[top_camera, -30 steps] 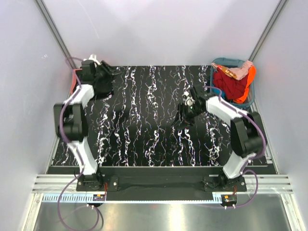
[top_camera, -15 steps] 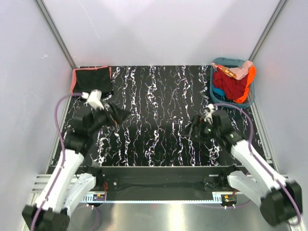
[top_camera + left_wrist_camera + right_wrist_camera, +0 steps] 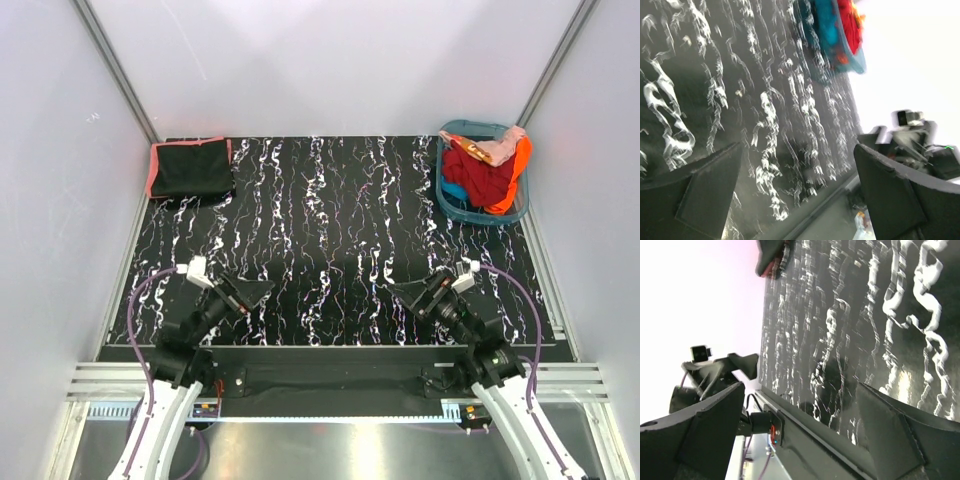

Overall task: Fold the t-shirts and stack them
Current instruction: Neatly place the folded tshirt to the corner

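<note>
— So, where are the t-shirts?
— In the far-left corner of the black marbled table (image 3: 330,210). The black t-shirt (image 3: 192,170) lies folded flat. The coral-pink t-shirt (image 3: 151,172) shows only as a thin edge along its left and far sides, so it appears to lie underneath.
— And the grippers?
— Both sit low at the near edge. The left gripper (image 3: 247,292) has its fingers spread wide with nothing between them, and the right gripper (image 3: 413,294) is the same. Neither touches cloth.
— Which arm is nearer the stack?
— The left, clearly. The stack lies toward the far edge from it and a little left, well apart. Its long side runs left to right, so a reach would meet the near long edge first.
— Anything near the right arm?
— Only the teal basket (image 3: 480,126) in the far-right corner, heaped with red and orange cloth (image 3: 480,178).
— How far along is it?
— I'd judge the folding and stacking done for these two shirts.
</note>
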`<move>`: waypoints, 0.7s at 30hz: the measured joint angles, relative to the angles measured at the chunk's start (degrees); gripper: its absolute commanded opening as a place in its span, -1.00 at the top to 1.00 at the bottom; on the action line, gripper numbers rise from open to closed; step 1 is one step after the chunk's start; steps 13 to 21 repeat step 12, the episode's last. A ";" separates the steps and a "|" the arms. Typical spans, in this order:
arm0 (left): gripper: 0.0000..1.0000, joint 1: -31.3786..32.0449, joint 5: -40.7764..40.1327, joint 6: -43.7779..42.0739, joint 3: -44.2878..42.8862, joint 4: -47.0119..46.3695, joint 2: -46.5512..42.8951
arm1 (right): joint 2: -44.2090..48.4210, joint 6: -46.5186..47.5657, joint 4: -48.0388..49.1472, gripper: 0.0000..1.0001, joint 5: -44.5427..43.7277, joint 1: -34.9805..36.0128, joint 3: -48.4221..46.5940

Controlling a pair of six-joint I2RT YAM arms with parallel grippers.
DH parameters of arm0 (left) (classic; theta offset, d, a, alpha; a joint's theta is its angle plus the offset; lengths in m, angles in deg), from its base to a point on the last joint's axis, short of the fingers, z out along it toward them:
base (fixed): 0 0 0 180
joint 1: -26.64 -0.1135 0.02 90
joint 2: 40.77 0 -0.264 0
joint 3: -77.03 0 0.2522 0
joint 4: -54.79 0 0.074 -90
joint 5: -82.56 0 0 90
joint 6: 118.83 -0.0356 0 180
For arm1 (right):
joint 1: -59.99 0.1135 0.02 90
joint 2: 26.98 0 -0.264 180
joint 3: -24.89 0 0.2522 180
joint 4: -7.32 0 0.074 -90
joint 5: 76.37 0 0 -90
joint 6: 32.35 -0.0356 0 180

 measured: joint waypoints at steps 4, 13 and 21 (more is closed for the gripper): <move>-0.98 0.02 3.10 5.55 0.50 -3.87 0.22 | -2.51 -2.19 -0.76 -0.99 0.42 -0.02 0.17; -0.98 0.02 6.36 15.63 0.92 -14.53 0.13 | 1.03 -3.28 -1.53 -0.99 0.63 -0.02 0.00; -0.98 0.02 6.36 15.63 0.92 -14.53 0.13 | 1.03 -3.28 -1.53 -0.99 0.63 -0.02 0.00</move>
